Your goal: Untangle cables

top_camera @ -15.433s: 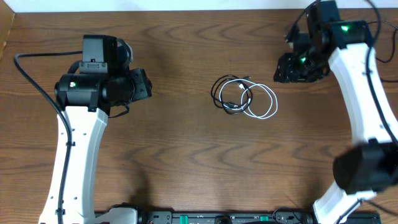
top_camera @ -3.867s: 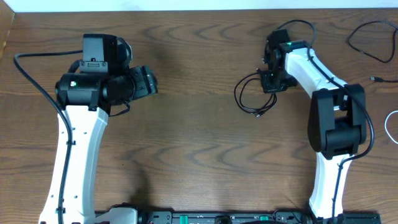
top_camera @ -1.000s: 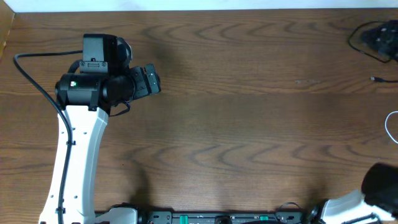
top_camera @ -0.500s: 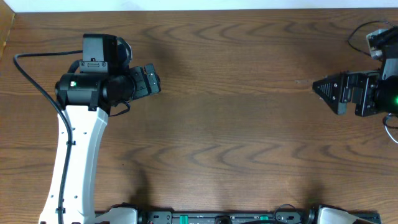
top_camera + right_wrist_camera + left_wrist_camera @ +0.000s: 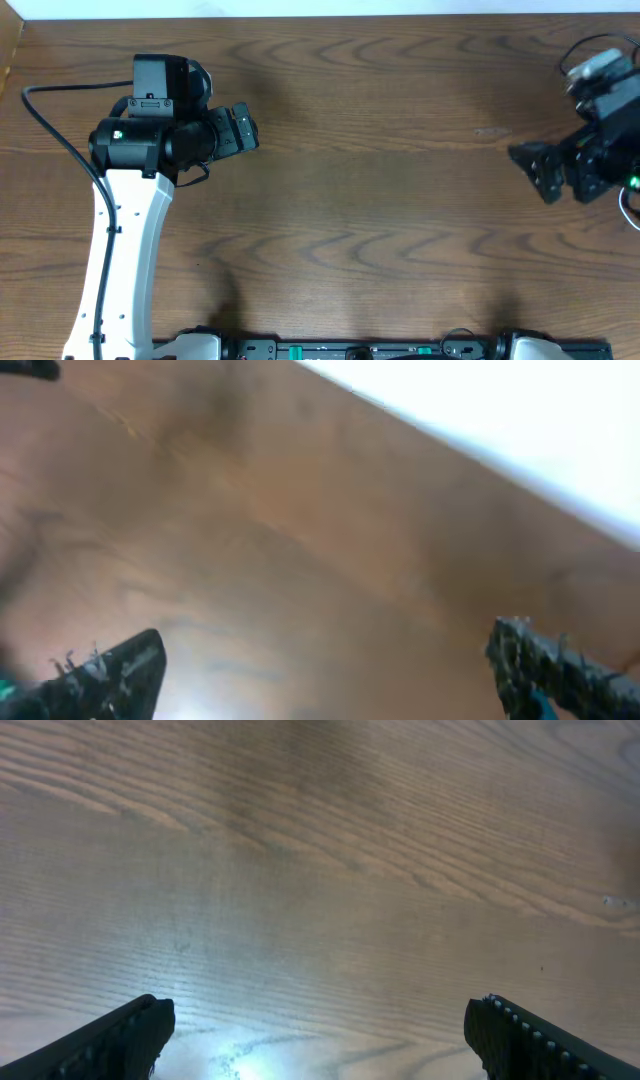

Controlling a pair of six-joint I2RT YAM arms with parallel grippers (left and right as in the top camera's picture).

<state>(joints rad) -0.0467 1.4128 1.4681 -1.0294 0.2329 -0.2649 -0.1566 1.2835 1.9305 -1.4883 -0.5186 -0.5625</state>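
My left gripper (image 5: 249,128) hangs open over bare wood at the left, and the left wrist view shows nothing between its fingertips (image 5: 322,1032). My right gripper (image 5: 532,170) is open at the far right, pointing left, with only blurred wood between its fingertips (image 5: 325,665). A thin black cable (image 5: 578,47) arcs at the top right corner, partly hidden behind the right arm. A sliver of the white cable (image 5: 622,204) shows at the right edge, just behind the right gripper. Neither gripper touches a cable.
The wooden table (image 5: 380,200) fills the overhead view. Its far edge meets a white strip (image 5: 520,430) in the right wrist view. The left arm's thick black cord (image 5: 50,120) loops at the far left. A dark rail (image 5: 350,350) runs along the front edge.
The right arm swung far to the right and partly back, then shifted slightly right and down in the last half second. The left arm has not moved.
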